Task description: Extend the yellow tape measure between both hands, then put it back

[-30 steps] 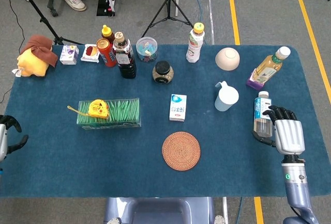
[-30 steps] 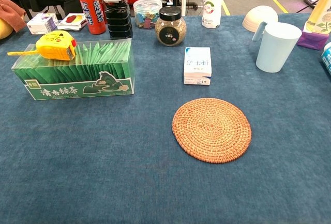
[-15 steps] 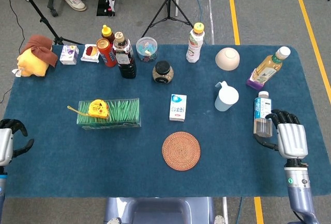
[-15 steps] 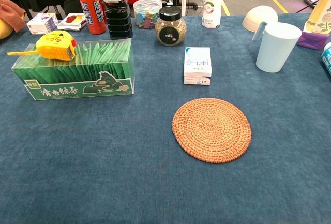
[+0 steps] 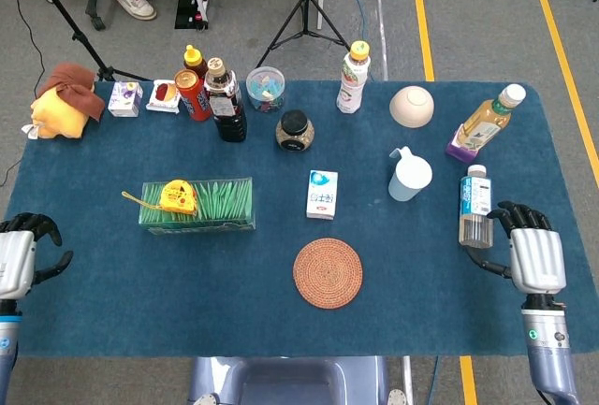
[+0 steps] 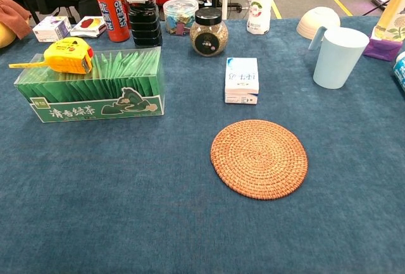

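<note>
Left hand [image 5: 19, 260] is seen only in the head view, at the table's near-left edge; fingers curled inward, nothing held. Right hand [image 5: 533, 253] is at the near-right edge, also head view only; fingers curled, nothing gripped. Neither hand is caught by the chest view.

Yellow tape measure [image 5: 177, 195] is parked on top of the green tea box [image 5: 198, 206], up and to the right of the left hand, well apart from it. Its thin yellow strap is stuck out toward that hand's side [image 6: 28, 64]. It is far across the table from the right hand. No contact with either hand.

Just beside the right hand, on its inner side, a water bottle [image 5: 474, 206] is laid on the cloth; whether the fingertips touch it can't be told. Further out from that hand: a pale blue cup [image 5: 409, 176], an upturned bowl [image 5: 412, 106], and a tea bottle on a purple base [image 5: 484, 125].

Between the two hands, a woven coaster [image 5: 328, 273] is placed near the front edge, with a small blue-and-white carton [image 5: 322, 194] just beyond it. A row of cans, bottles and jars is lined along the far edge.
</note>
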Available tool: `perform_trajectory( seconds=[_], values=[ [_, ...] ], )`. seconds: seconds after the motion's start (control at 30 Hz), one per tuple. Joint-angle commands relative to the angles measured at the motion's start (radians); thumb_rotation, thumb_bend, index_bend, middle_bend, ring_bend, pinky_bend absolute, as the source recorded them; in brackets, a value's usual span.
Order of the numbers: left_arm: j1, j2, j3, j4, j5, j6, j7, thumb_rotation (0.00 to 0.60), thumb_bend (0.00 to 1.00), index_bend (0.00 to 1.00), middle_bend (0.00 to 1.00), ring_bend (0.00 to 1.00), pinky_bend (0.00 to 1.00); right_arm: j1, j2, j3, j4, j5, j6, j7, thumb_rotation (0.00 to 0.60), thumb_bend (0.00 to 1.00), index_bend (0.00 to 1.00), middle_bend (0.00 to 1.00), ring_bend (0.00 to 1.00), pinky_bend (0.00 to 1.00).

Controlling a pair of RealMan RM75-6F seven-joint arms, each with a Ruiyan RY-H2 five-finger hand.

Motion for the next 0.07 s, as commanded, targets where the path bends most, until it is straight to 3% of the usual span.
perform_trajectory(
  seconds=[0.03, 0.07],
  values=[
    [0.005, 0.003, -0.005, -0.004, 0.001, -0.001, 0.001, 0.6, 0.23, 0.58, 0.42, 0.27, 0.33, -0.003, -0.001, 0.0, 0.001, -0.004, 0.0, 0.005, 0.349, 0.25, 0.35, 0.27, 0.25, 0.26],
    [0.007, 0.003, -0.006, -0.005, 0.002, -0.002, 0.001, 0.6, 0.23, 0.58, 0.42, 0.27, 0.33, -0.004, -0.002, 0.0, 0.003, -0.006, 0.0, 0.007, 0.35, 0.25, 0.35, 0.27, 0.25, 0.26]
  ],
)
